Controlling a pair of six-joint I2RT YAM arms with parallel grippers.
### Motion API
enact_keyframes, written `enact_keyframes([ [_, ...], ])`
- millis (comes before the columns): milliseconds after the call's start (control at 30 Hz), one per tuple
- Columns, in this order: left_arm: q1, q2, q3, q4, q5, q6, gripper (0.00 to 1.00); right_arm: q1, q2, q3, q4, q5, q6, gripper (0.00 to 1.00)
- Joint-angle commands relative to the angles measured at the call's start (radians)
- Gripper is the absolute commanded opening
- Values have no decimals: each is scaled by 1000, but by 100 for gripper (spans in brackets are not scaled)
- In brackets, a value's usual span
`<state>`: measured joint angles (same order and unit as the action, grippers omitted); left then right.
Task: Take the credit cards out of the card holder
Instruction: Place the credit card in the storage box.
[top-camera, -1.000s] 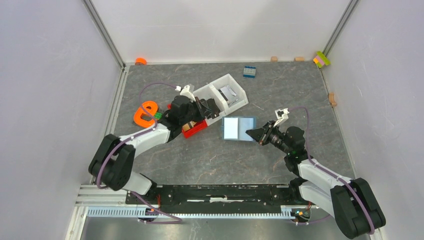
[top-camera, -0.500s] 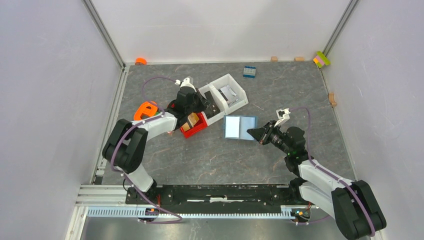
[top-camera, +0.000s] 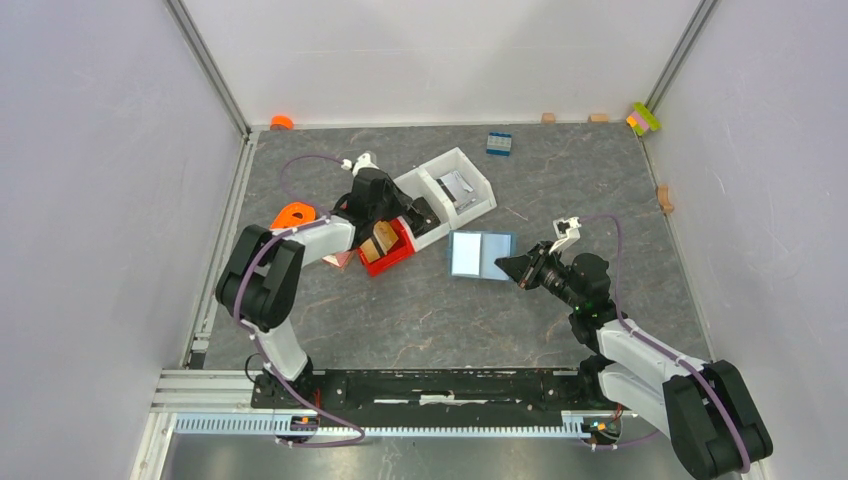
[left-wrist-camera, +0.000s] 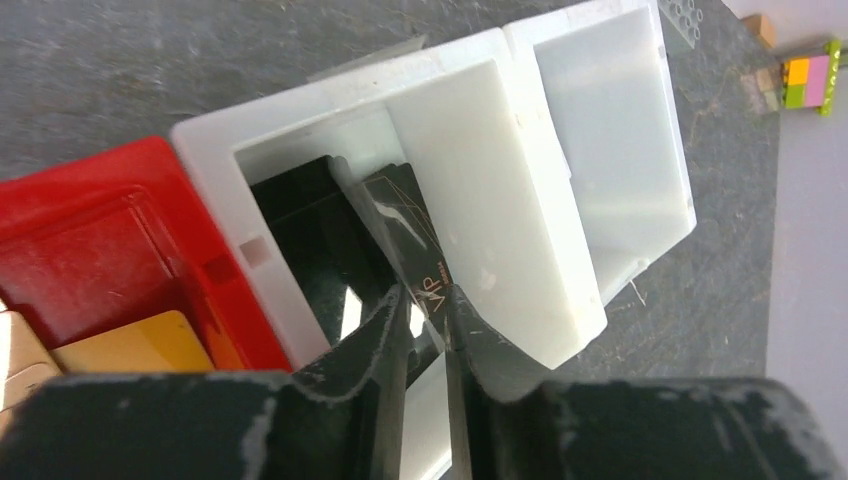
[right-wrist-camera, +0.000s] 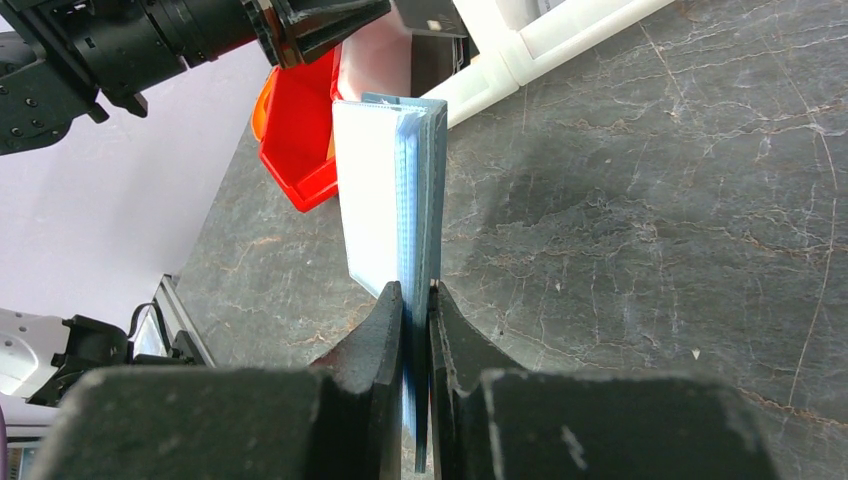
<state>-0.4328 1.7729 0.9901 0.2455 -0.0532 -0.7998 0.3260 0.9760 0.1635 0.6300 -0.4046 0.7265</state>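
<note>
Folding tighter, the left arm (top-camera: 300, 240) holds its left tool (left-wrist-camera: 425, 300) over the white bin (left-wrist-camera: 500, 200), letting go of a dark card (left-wrist-camera: 415, 235). Tan credit cards (left-wrist-camera: 130, 350) lie in the red bin (left-wrist-camera: 90, 250). The right tool (right-wrist-camera: 417, 295) clamps the edge of the card holder (top-camera: 478, 256), which is held open above the tabletop (right-wrist-camera: 650, 200). Whether any cards remain inside cannot be told.

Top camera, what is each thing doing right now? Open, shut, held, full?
card holder, open, pale inside up, one edge pinched.
right gripper, shut on the card holder.
left gripper, opening, letting go of the black card.
black card, released, down in the white bin.
white bin, open-topped, black card in one compartment.
credit cards, out, in the red bin.
red bin, open-topped, partly filled.
</note>
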Motion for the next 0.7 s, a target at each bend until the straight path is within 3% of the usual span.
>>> enact_keyframes([
  [0,10,-50,7,-51,-95,12,32,-1,-5,21,39,16,-18,0],
  [433,7,-231,-79,-57,-59,-9,44,-2,7,22,43,13,-19,0],
  [533,-5,-298,-110,-64,44,-50,61,-2,9,25,48,0,-19,0],
  [667,-86,-388,-145,-81,113,-57,94,-2,10,28,68,-24,-18,0],
])
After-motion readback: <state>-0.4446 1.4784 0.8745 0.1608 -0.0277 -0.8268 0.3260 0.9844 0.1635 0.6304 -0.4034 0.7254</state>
